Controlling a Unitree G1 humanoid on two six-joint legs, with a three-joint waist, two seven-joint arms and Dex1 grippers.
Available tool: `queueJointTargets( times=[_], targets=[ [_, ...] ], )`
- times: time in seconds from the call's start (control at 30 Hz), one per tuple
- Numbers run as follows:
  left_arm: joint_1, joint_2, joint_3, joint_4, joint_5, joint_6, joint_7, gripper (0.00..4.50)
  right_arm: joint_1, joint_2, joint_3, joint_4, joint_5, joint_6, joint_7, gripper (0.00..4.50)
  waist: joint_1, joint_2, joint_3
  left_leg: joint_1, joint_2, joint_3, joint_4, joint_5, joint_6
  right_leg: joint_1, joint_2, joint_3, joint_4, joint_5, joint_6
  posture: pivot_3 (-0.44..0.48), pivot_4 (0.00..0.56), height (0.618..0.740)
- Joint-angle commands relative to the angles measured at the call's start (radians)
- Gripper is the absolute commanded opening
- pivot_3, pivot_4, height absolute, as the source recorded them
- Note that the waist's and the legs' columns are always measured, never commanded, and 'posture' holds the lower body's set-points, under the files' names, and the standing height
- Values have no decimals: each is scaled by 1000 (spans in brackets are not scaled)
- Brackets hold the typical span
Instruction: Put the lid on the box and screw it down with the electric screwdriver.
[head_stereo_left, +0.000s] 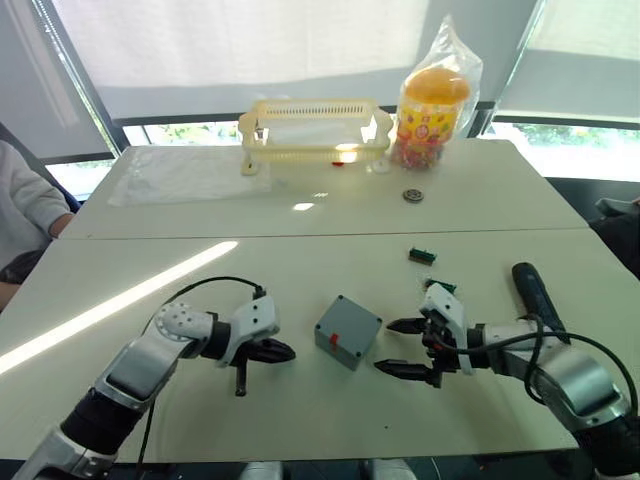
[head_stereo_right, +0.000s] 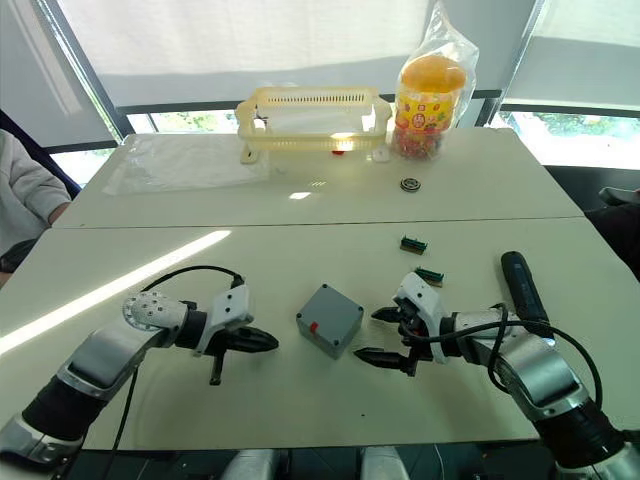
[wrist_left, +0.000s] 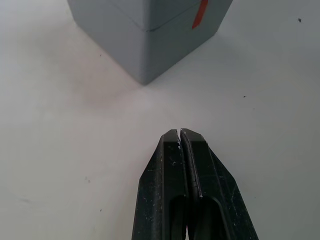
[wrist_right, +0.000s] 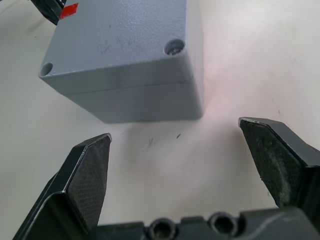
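Note:
The blue-grey box (head_stereo_left: 347, 332) stands at the table's middle near the front, a red mark on its side. The lid (wrist_right: 120, 35) sits on top of it, with a seam below and holes at its corners. To the box's left, a short way off, my left gripper (head_stereo_left: 288, 351) is shut with nothing between its fingers (wrist_left: 172, 150). A thin black rod (head_stereo_left: 240, 380) hangs under it. On the box's right my right gripper (head_stereo_left: 386, 347) stands open, its jaws facing the box without touching. The black electric screwdriver (head_stereo_left: 535, 292) lies on the table beyond my right arm.
At the back stand a yellow basket (head_stereo_left: 315, 125) and a snack jar in a clear bag (head_stereo_left: 435, 100). Two green connector blocks (head_stereo_left: 422, 255) and a small round part (head_stereo_left: 413, 195) lie right of centre. A plastic sheet (head_stereo_left: 185, 175) lies back left, where a person's sleeve (head_stereo_left: 20, 210) shows.

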Motion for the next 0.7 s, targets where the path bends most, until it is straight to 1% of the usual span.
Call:
queueJointTargets(
  times=[0.03,0.2,0.33,0.7],
  targets=[
    [-9,-24,-7,-21,-2,-1,31,0,-34,24,16,25,-23,-54,46,4478,-1,0,0,0,0,0,0,0,0,0,0,0,0,0,0,0,150,740],
    [-34,-84,-33,39,37,-41,85,0,-51,52,47,43,-54,-82,77,4478,0,0,0,0,0,0,0,0,0,0,0,0,0,0,0,0,150,740],
    [-65,-123,-46,86,50,-64,107,0,-33,68,50,12,-53,-74,81,4478,0,0,0,0,0,0,0,0,0,0,0,0,0,0,0,0,150,740],
    [-99,-141,-49,141,82,-115,118,0,59,71,28,-133,-24,0,50,4478,0,0,0,0,0,0,0,0,0,0,0,0,1,0,0,0,150,740]
  ],
)
